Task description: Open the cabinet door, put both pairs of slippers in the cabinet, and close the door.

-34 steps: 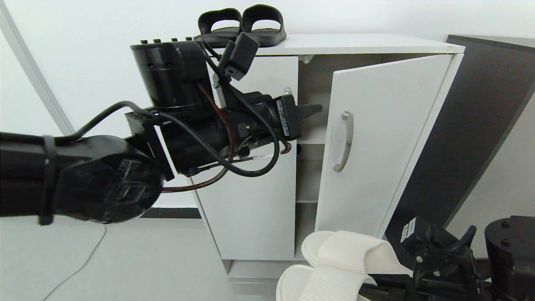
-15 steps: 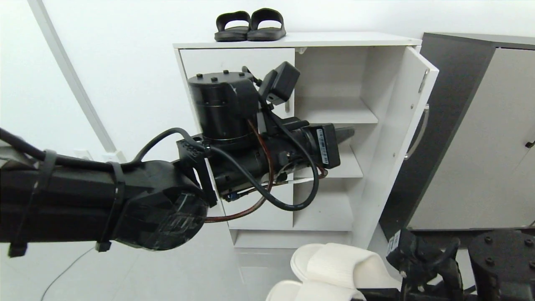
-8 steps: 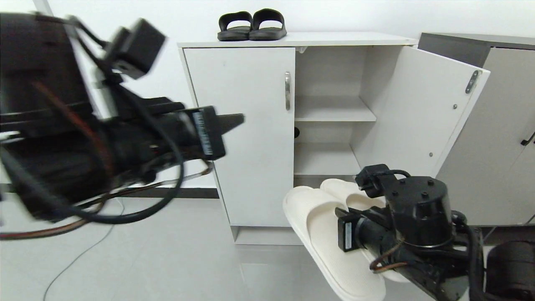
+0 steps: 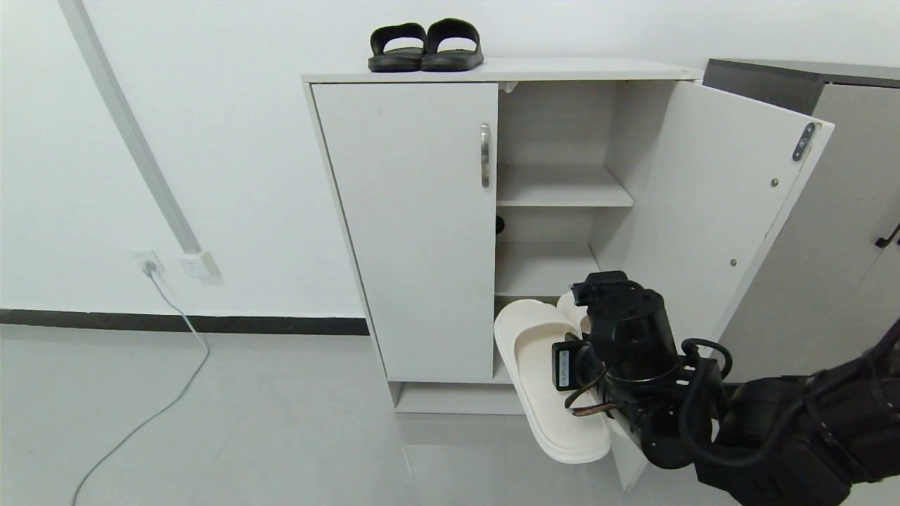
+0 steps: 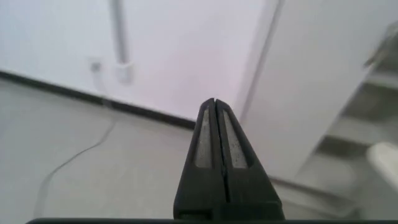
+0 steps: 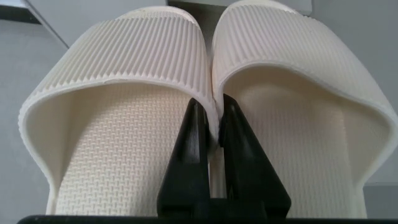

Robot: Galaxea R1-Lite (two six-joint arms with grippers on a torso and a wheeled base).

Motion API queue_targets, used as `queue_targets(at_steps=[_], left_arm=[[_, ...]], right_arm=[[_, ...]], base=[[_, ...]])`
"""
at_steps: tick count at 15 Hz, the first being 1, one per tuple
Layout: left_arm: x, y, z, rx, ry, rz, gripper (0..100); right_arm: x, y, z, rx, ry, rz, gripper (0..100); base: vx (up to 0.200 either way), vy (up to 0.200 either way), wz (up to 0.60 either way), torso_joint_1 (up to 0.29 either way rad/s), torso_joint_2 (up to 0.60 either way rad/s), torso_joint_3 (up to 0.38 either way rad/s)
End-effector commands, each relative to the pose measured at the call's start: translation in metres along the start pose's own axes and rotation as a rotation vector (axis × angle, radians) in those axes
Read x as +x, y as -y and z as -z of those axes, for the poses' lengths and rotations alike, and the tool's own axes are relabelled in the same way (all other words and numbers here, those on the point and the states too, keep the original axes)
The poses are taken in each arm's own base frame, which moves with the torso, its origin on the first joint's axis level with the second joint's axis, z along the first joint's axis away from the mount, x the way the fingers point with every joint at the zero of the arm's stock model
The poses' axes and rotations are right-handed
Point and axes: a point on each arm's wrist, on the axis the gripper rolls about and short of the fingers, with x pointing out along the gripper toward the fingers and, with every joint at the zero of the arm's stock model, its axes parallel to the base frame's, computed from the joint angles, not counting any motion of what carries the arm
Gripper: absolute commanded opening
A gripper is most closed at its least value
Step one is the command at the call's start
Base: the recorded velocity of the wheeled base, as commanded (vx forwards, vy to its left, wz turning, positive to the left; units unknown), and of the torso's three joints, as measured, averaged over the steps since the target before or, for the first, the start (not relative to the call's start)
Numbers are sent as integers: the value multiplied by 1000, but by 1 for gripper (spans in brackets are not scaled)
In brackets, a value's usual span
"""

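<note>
My right gripper (image 6: 211,134) pinches the paired cream ribbed foam slippers (image 4: 541,379) before the white wooden cabinet (image 4: 415,232), at its open lower bay. My left gripper (image 5: 214,109) is pressed together, empty; the black rubber slippers (image 4: 425,46) sit atop the cabinet.

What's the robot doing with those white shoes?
The robot's right hand is pinching the white slippers together and holding them low in front of the cabinet, whose right door is open. They are not on a shelf yet. The black slippers sit on top of the cabinet. The left hand is shut and holding nothing.
</note>
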Motion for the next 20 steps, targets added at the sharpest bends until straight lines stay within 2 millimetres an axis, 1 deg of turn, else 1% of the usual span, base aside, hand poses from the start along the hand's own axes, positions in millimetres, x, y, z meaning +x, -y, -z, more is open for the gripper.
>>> queue_targets(at_steps=[1, 2, 3, 4, 5, 6, 7, 8, 11, 12, 13, 14, 15, 16, 17, 20], left_arm=[[-33, -12, 79, 25, -1, -156, 0], [-36, -14, 108, 57, -9, -82, 0], [-35, -12, 127, 84, -29, 7, 0], [-31, -12, 136, 88, -50, 36, 0], [-23, -10, 150, 83, -17, 56, 0], [-22, -9, 153, 81, -10, 118, 0], [-23, -8, 158, 90, -69, 181, 0], [-23, -7, 157, 95, -54, 225, 0], [-23, -7, 157, 118, -53, 234, 0], [-23, -7, 157, 94, -56, 229, 0], [-23, -7, 157, 92, -56, 229, 0], [-23, -7, 157, 92, -56, 231, 0], [-23, -7, 157, 92, -56, 231, 0], [-23, -7, 157, 92, -56, 231, 0], [-23, -7, 157, 92, -56, 231, 0], [-23, -7, 157, 92, -56, 231, 0]], right_arm=[[1, -1, 4, -8, -10, -1, 0], [1, 1, 7, -15, -19, 2, 0], [1, 1, 9, -18, -22, 3, 0], [1, 1, 10, -20, -25, 3, 0], [2, 1, 11, -22, -28, 2, 0], [3, 0, 11, -23, -29, 2, 0], [3, 0, 12, -22, -31, 1, 0], [5, -1, 13, -24, -34, 0, 0], [11, -7, 8, -14, -15, 5, 0], [21, -17, -1, 7, 23, 32, 0], [28, -21, -4, 16, 39, 57, 0], [44, -30, -12, 46, 91, 129, 0], [52, -37, -17, 59, 113, 161, 0], [55, -42, -22, 67, 124, 167, 0], [56, -44, -25, 64, 120, 170, 0], [55, -43, -29, 64, 125, 196, 0]], base=[[0, 0, 0, 0, 0, 0], [0, 0, 0, 0, 0, 0], [0, 0, 0, 0, 0, 0], [0, 0, 0, 0, 0, 0], [0, 0, 0, 0, 0, 0], [0, 0, 0, 0, 0, 0], [0, 0, 0, 0, 0, 0], [0, 0, 0, 0, 0, 0], [0, 0, 0, 0, 0, 0], [0, 0, 0, 0, 0, 0], [0, 0, 0, 0, 0, 0], [0, 0, 0, 0, 0, 0], [0, 0, 0, 0, 0, 0], [0, 0, 0, 0, 0, 0], [0, -200, 0, 7, 2, 2], [0, -200, 0, 4, 2, 4]])
